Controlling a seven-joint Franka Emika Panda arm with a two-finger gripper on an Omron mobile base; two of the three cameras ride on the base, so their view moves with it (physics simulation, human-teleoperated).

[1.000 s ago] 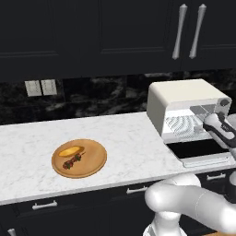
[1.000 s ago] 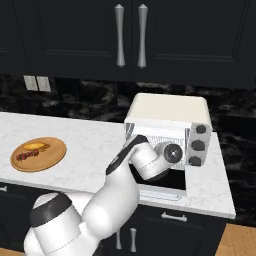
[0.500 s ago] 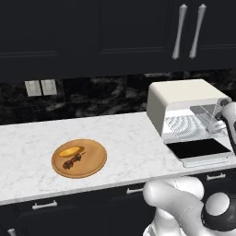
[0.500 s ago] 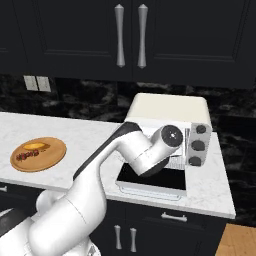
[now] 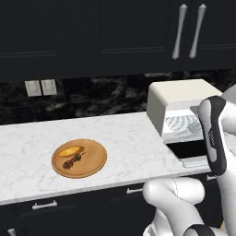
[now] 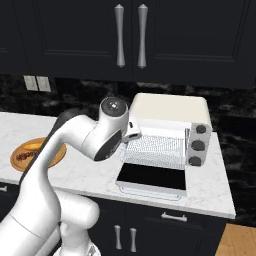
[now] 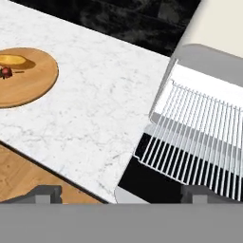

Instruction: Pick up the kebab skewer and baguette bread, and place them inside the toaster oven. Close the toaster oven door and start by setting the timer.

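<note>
Oven open, arm pulled back
I've lifted the gripper (image 7: 121, 197), jaws wide and empty, off the toaster oven door (image 6: 152, 177); kebab skewer (image 5: 73, 162) next

We see a white marble counter (image 5: 120, 138) backed by a black veined backsplash (image 5: 101, 97) with two pale wall outlets (image 5: 40, 87). Dark upper cabinets (image 6: 75, 35) carry long silver handles (image 6: 131, 35); wooden floor (image 6: 242, 242) shows at lower right.
</note>
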